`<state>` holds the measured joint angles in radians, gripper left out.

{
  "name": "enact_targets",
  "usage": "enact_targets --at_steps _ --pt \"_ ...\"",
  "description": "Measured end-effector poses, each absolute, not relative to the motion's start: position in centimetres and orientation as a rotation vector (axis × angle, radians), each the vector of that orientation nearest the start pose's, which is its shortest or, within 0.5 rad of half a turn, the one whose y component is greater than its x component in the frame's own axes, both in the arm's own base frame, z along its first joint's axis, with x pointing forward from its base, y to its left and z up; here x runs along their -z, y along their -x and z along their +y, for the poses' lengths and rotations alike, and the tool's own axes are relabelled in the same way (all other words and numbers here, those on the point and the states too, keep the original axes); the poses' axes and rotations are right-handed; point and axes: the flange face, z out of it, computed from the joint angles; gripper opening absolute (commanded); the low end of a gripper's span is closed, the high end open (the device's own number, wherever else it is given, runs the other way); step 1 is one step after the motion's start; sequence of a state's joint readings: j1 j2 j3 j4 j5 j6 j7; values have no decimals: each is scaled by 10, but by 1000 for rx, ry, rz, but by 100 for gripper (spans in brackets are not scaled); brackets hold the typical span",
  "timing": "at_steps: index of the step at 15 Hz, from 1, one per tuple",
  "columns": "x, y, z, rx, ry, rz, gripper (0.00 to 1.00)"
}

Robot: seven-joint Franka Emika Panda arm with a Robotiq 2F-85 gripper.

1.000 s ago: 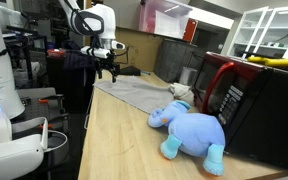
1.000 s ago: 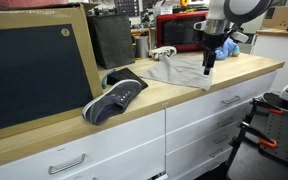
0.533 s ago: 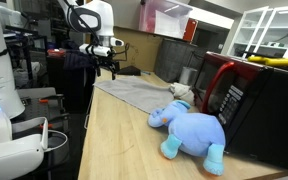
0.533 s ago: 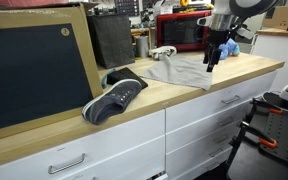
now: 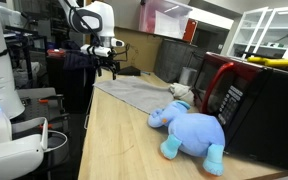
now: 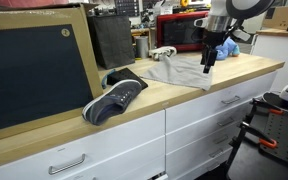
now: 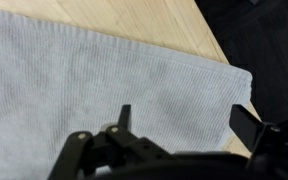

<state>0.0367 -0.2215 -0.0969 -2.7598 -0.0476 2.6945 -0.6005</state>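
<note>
A grey knitted cloth (image 7: 94,90) lies flat on the wooden counter; it shows in both exterior views (image 5: 134,92) (image 6: 179,70). My gripper (image 7: 184,118) hangs open and empty just above the cloth near its edge, fingers spread wide, touching nothing. In both exterior views the gripper (image 5: 107,70) (image 6: 208,62) is above the cloth's near corner at the counter's edge.
A blue plush elephant (image 5: 189,130) lies on the counter by a red and black microwave (image 5: 246,100). A dark sneaker (image 6: 114,98) lies by a large black framed board (image 6: 34,70). A white item (image 6: 164,50) sits behind the cloth. The counter edge drops off beside the cloth (image 7: 219,50).
The gripper rose and shifted slightly a moment ago; it stays open. The cloth has not moved.
</note>
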Motion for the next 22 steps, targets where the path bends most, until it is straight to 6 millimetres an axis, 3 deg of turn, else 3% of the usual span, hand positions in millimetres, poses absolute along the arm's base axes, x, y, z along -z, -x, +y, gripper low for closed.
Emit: enact_targets --at_steps 7,15,18,19,21,22 --pt "-291 -392 58 220 3064 -962 100" --pt "-263 -389 61 238 3200 -1021 100" --pt "-248 -384 63 238 3239 -1011 79" --pt "-245 -382 64 249 3251 -1005 58" --pt "-241 -379 64 279 3276 -999 53" --pt "-240 -378 63 296 3289 -996 44"
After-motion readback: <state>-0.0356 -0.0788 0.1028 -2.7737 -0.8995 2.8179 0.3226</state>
